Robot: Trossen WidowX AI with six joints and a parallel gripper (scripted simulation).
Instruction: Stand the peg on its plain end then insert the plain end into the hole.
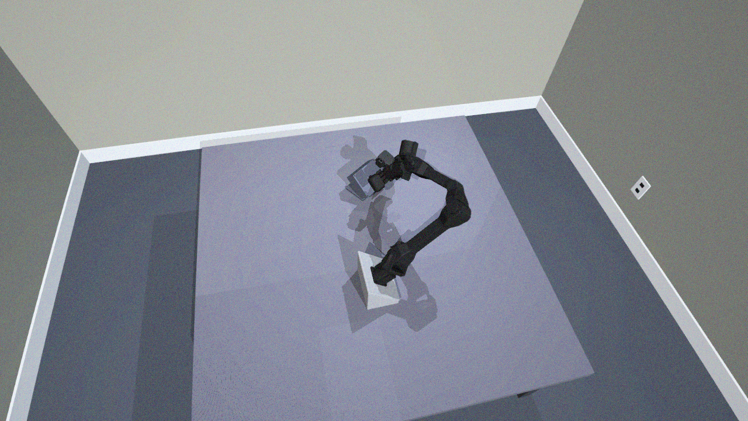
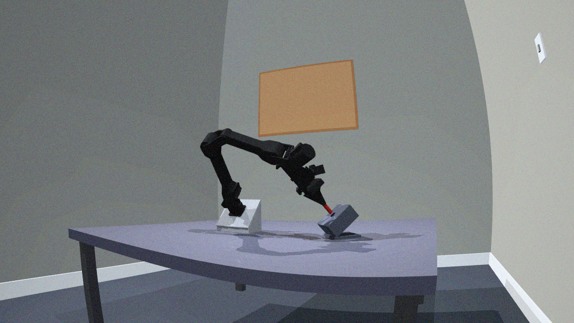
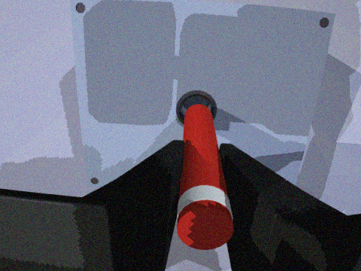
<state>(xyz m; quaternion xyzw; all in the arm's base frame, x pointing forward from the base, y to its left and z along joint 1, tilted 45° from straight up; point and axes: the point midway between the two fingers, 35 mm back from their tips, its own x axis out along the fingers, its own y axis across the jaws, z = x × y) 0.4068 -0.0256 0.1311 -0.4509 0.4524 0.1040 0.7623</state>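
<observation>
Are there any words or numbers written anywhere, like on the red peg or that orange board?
None to read.
Red peg: only a plain white band, no writing.
Orange board: blank.
Sloped panel: just a hole and corner dots.
Wall outlet: no text.

Count, by kind:
- 1 arm [image 2: 241,141], 1 tool [image 2: 317,195], closed on the peg
- 1 peg [image 3: 201,156], red, with 1 white band [image 3: 204,197]
- 1 panel [image 3: 131,62], 1 hole [image 3: 197,102], 3 corner screws visible in wrist view
- 1 wedge mount [image 2: 250,219] under arm base
- 1 worktop [image 2: 361,257], 3 legs visible
- 1 orange board [image 2: 307,97] on wall
- 1 wall outlet [image 1: 640,186]
</observation>
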